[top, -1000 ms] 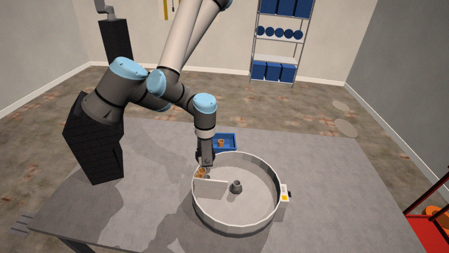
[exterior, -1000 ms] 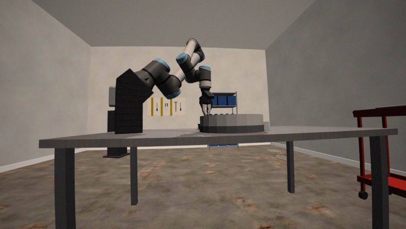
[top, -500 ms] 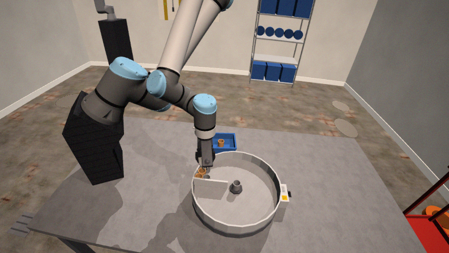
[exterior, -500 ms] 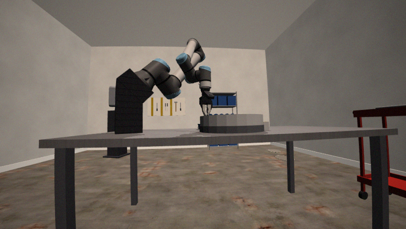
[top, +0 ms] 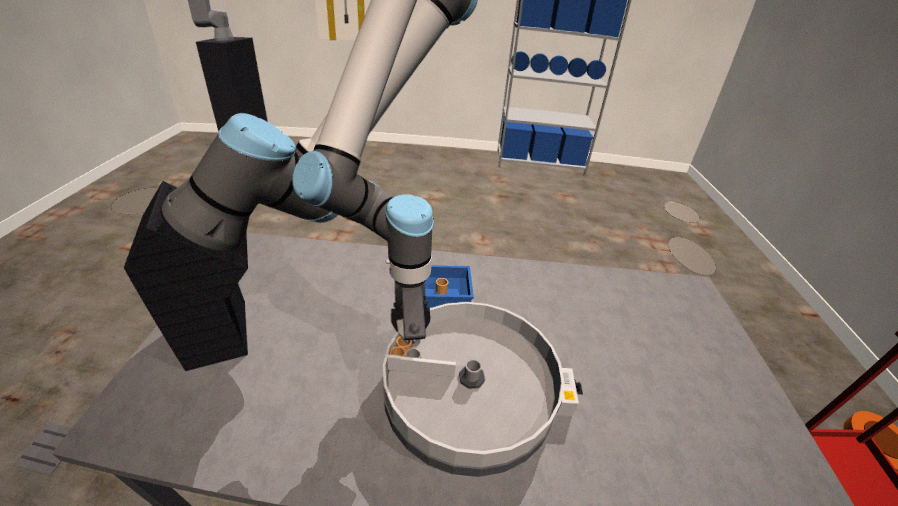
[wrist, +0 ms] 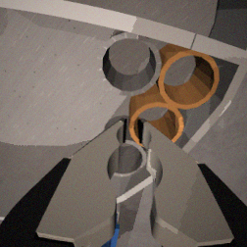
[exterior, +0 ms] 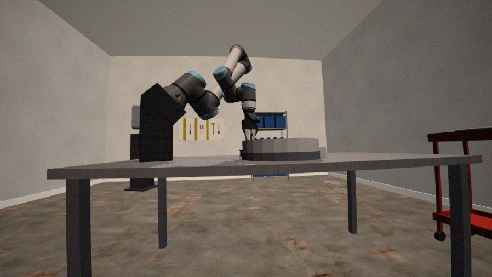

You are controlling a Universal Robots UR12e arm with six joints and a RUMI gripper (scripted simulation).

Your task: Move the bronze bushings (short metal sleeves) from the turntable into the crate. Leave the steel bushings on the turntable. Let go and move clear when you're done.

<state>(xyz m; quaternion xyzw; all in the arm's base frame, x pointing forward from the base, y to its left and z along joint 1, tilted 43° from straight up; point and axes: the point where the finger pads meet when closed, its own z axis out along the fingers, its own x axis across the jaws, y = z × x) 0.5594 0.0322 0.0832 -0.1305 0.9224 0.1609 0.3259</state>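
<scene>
Pale-walled room, mottled brown floor; grey tabletop (top: 659,377) (exterior: 378,159) on dark legs. Landmark of record: the round, light-grey, high-rimmed turntable (top: 471,455) (exterior: 280,148) (wrist: 211,120).

Inside the turntable, near its rim: one thin white divider (top: 421,367) (wrist: 98,16), upright. Beside it, two open, orange-brown bronze bushings, upright and close together: first bushing (top: 392,353) (wrist: 214,78), nearer the divider; second bushing (top: 409,345) (wrist: 181,125), farther from it.

Same part of the turntable: two grey steel bushings, one (top: 413,353) (wrist: 128,88) near the divider, another (wrist: 126,172) seen between the finger bodies in the wrist view.

Turntable centre: dark hub (top: 471,378) with a grey sleeve on top.

Beyond the turntable in the top view: blue rectangular crate (top: 471,284) (wrist: 114,237), one bronze bushing (top: 442,287) standing inside.

Over the turntable's divider corner: black gripper (top: 412,338) (exterior: 250,138) (wrist: 132,121), pointing down; fingers drawn nearly together, holding nothing, tips beside the second bushing.

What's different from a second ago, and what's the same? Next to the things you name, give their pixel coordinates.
The gripper (top: 413,335) (exterior: 250,138) (wrist: 132,121) moved down a little, toward the turntable (top: 563,358) (exterior: 280,146). I can't see that it picked up or let go of anything. The bronze bushing in the crate (top: 441,288) stayed put, and so did the steel bushing on the center post (top: 472,368).
</scene>
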